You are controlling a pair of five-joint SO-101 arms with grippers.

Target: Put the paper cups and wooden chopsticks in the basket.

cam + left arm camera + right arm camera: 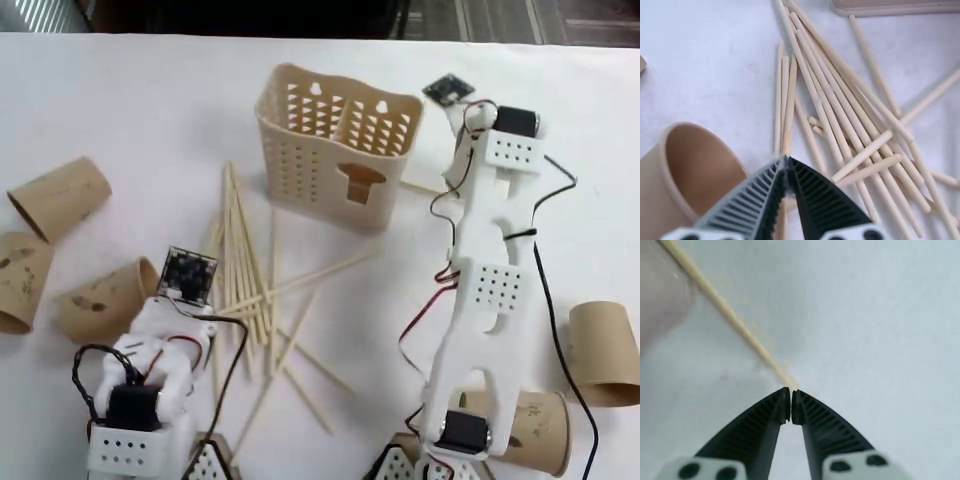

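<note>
Now the right hand [790, 399] pinches a chopstick [725, 311] by its tip; left hand [787, 164] closed, empty.

A: Arm bodies, for the log?

B: Left arm [150, 375] and right arm [487, 290] were both white printed plastic, with dotted perforated plates [497, 285] and black motor blocks [465, 430] at the joints.

A: Wiring?

B: Thin red and black cables [404, 338] ran loose along the links. Each wrist carried a small black square camera board [188, 272].

A: Grippers?

B: Left gripper [787, 162] and right gripper [790, 396] had black ribbed fingers [815, 200] on white bases with dark screw holes [690, 470].
</note>
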